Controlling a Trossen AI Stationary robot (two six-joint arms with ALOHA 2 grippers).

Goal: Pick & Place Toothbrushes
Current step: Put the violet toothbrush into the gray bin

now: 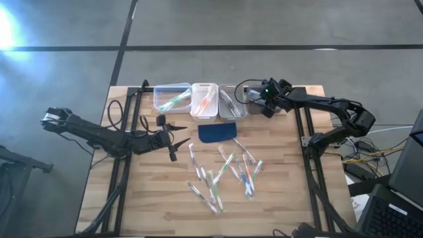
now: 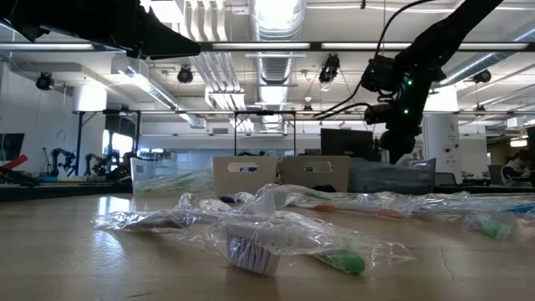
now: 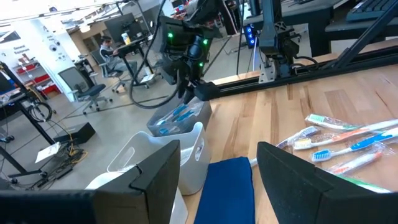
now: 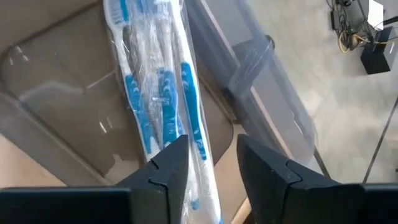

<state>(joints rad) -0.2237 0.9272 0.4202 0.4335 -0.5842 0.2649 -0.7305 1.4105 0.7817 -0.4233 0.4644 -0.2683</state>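
R gripper [image 1: 256, 100] hangs over the far-right bin [image 1: 249, 96], a wrapped blue toothbrush [image 4: 163, 118] running lengthwise out between its narrowly parted fingers; no longer pinched, fingers opening. The brush lies straight down into that bin, so I'd guess moving away comes next. Blue ones already inside. L gripper [image 1: 177, 141] waits w/ fingers wide, near the dark blue pad [image 1: 217, 132]. Other bins [image 1: 188, 99] hold green and orange brushes. Loose toothbrushes [image 1: 228, 173] lie mid-table, nearer the L arm.
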